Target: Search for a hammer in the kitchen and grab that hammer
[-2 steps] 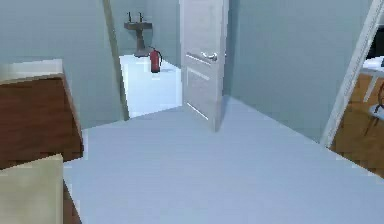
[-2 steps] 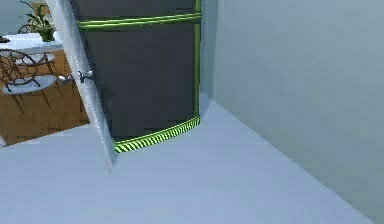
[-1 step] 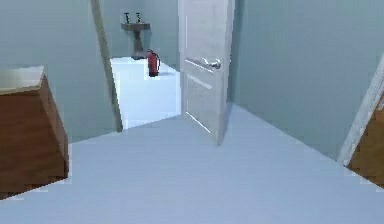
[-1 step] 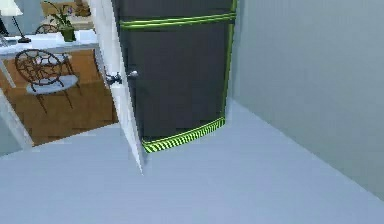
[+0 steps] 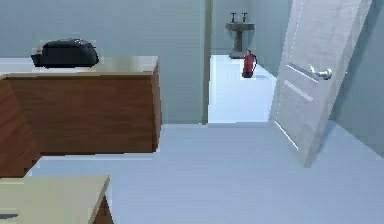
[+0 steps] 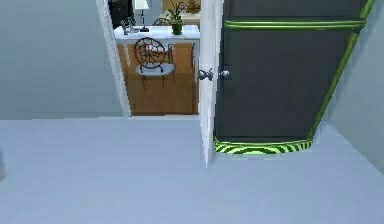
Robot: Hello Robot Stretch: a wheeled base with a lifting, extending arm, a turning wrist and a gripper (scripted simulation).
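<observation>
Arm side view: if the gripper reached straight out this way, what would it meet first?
Likely the white door, edge-on just right of the middle, past bare floor; slightly farther right, the dark green-trimmed panel. Depth is unclear.
</observation>
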